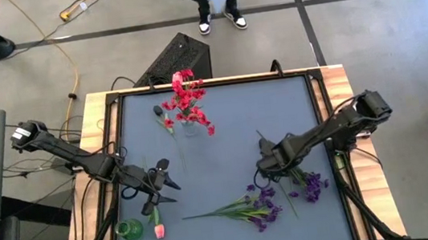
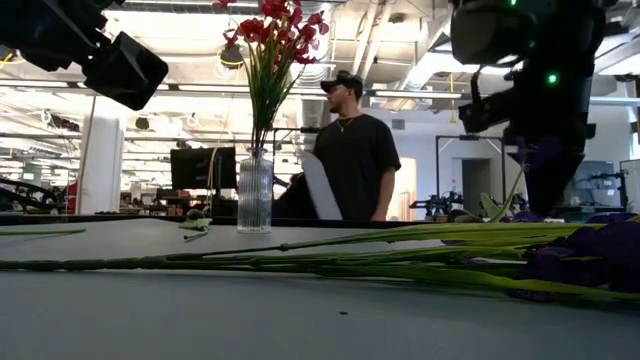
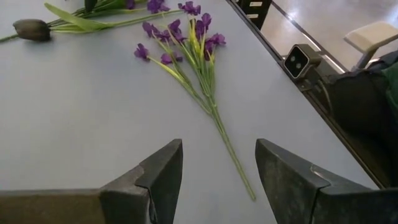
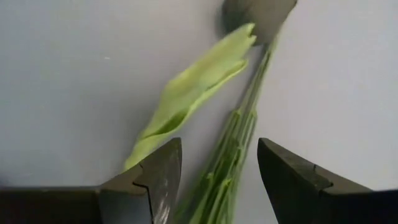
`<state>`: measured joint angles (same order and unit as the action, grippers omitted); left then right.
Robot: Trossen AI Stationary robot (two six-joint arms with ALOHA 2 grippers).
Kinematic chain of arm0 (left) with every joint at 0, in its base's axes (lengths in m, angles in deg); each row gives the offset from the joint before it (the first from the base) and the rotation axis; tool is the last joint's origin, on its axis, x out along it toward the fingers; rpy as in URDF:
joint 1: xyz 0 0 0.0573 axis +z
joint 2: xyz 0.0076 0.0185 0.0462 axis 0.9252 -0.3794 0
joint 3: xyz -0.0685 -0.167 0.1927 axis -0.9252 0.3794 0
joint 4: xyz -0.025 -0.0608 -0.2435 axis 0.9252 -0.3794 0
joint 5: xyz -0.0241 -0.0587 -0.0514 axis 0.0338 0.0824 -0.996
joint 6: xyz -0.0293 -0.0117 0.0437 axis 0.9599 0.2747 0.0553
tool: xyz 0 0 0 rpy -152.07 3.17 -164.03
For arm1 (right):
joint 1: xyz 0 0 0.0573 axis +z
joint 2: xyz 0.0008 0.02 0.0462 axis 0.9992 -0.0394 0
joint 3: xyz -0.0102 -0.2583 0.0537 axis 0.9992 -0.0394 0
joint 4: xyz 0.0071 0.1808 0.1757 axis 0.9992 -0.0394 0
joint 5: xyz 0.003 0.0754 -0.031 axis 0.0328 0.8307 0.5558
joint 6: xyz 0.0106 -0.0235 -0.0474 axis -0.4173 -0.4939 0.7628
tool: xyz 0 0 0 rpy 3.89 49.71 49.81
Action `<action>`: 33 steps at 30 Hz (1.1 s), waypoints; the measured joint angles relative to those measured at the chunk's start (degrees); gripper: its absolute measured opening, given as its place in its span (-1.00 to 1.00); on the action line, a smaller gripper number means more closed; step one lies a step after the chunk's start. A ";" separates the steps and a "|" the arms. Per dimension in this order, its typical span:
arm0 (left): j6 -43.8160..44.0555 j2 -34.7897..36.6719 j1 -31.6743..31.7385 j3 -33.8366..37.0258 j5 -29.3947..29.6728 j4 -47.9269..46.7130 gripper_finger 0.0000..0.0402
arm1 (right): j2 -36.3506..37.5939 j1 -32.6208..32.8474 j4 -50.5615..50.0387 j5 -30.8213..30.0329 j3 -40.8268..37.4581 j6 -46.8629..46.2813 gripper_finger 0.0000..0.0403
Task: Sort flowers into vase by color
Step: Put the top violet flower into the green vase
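Observation:
Red flowers (image 1: 185, 99) stand in a clear ribbed vase (image 2: 254, 195) at the table's far middle. A purple bunch (image 1: 252, 209) lies near the front edge; it also shows in the left wrist view (image 3: 186, 43), its stem end toward my left gripper. A second purple bunch (image 1: 310, 183) lies at the right. A pink tulip (image 1: 159, 229) lies beside a green vase (image 1: 129, 230) at the front left. My left gripper (image 1: 169, 183) is open and empty above the table. My right gripper (image 1: 262, 165) is open; its fingers stand on either side of green stems (image 4: 231, 163) with a leaf and a dark bud (image 4: 258, 15).
A person (image 2: 352, 150) stands beyond the table's far edge, next to a black box (image 1: 179, 59). A small camera (image 3: 297, 59) sits on the table's rim. Bare grey table surface (image 1: 226, 151) lies between the two arms.

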<state>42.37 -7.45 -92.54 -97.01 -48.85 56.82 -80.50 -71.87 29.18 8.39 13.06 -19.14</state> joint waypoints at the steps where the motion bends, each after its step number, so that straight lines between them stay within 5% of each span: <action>1: 0.02 0.00 0.00 0.00 0.12 0.02 -0.05 | 0.00 -0.40 0.32 0.02 -0.63 0.26 0.16; 15: 0.39 0.00 0.00 0.00 0.25 -0.02 -0.05 | 0.48 -3.67 11.35 2.78 -8.96 1.39 0.13; 22: 2.08 0.00 0.00 0.00 0.25 -0.02 -0.05 | 3.96 -3.73 9.01 2.67 -9.33 1.02 -0.33; 28: 2.41 0.00 0.00 0.00 0.24 0.00 -0.05 | 10.26 -3.71 7.14 -6.82 -9.31 -1.10 -0.88; 33: 2.91 0.00 0.00 0.00 0.23 0.04 -0.05 | 16.84 -3.71 7.18 -20.23 -9.16 -0.71 -0.87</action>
<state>45.28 -7.45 -92.54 -97.01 -48.62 56.86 -63.65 -75.58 36.36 -11.84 3.90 -19.85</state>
